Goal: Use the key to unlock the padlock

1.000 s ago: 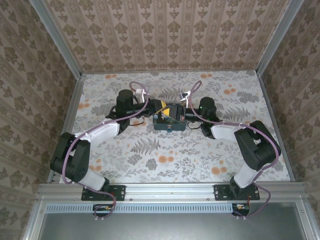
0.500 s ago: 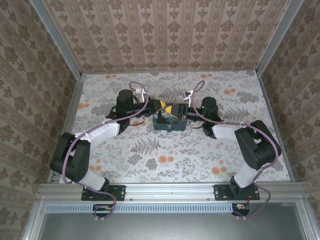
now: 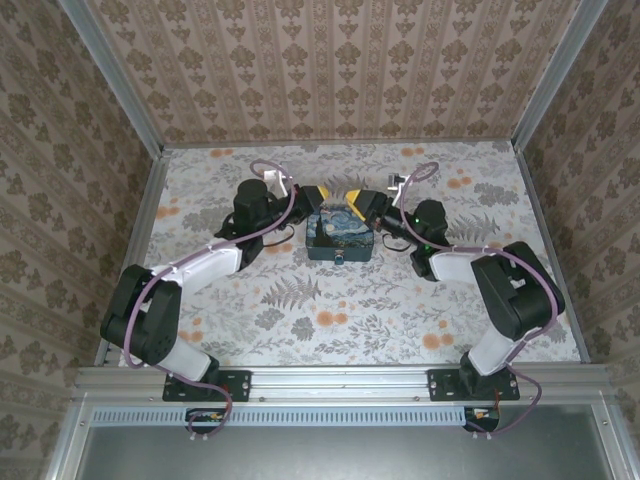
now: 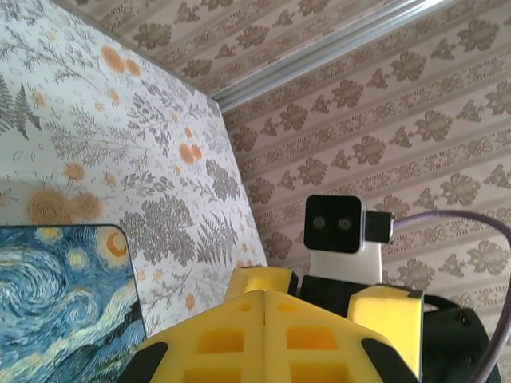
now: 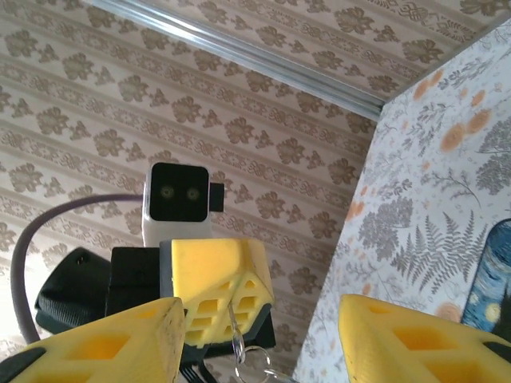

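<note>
Floral-printed table (image 3: 300, 330), boxed by papered walls (image 3: 330, 70) on three sides, with the blue tin (image 3: 338, 230) near its middle as the reference object.

Padlock (image 3: 341, 258): judged to be the small dark spot on the tin's near wall, too small to read clearly.

Left gripper (image 3: 318, 197): above the tin's far left corner, jaws clenched. In the right wrist view a thin wire key ring (image 5: 242, 339) dangles from its tips, and the key itself cannot be made out.

Right gripper (image 3: 358, 202): above the tin's far right corner and facing the left one, jaws released and standing apart with nothing between them.

Handling: expect the padlock to be light, rigid and smooth-sided, and probably free to swing where it hangs. You would do best to pinch its body across the flat faces and keep the keyhole end uncovered. The ring is slack wire, so whatever hangs from it will swing. A hold on the key's flat head — not on the ring — should give you control of the blade. The tin looks light enough to slide if pushed.

Room: bare table lies open on the tin's near side and to both flanks, and the far wall stands well behind it. The tightest spot is above the tin's far edge — there the two grippers sit close together.
</note>
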Controlling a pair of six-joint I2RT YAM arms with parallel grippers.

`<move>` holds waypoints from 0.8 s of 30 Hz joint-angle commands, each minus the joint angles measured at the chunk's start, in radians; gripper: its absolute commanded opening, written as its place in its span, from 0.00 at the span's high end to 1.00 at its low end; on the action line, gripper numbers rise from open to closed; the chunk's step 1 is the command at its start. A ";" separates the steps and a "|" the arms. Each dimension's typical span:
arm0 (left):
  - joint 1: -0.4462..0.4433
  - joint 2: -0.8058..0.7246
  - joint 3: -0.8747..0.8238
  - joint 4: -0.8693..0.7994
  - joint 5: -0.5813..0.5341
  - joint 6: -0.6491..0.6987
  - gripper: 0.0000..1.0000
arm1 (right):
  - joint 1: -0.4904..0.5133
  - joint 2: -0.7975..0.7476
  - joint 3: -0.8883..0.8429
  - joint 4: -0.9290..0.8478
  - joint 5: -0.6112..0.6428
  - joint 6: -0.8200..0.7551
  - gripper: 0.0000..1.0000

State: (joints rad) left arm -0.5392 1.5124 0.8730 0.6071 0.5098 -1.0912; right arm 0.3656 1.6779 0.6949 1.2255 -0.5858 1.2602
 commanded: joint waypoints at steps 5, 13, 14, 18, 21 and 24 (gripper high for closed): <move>-0.024 -0.002 -0.005 0.104 -0.133 -0.056 1.00 | 0.051 0.051 0.071 0.099 0.067 0.040 0.47; -0.036 0.016 0.000 0.124 -0.161 -0.064 1.00 | 0.077 0.071 0.095 0.100 0.062 0.040 0.49; -0.036 0.019 0.000 0.129 -0.163 -0.067 1.00 | 0.081 0.073 0.098 0.100 0.061 0.039 0.50; -0.039 0.025 0.003 0.134 -0.166 -0.072 1.00 | 0.092 0.091 0.109 0.100 0.058 0.039 0.51; -0.041 0.030 0.007 0.132 -0.168 -0.072 1.00 | 0.099 0.104 0.115 0.102 0.058 0.038 0.53; -0.041 0.031 0.009 0.130 -0.171 -0.073 1.00 | 0.104 0.111 0.119 0.102 0.056 0.038 0.55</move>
State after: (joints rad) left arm -0.5709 1.5391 0.8726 0.6994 0.3504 -1.1530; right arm 0.4618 1.7752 0.7849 1.2819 -0.5369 1.2915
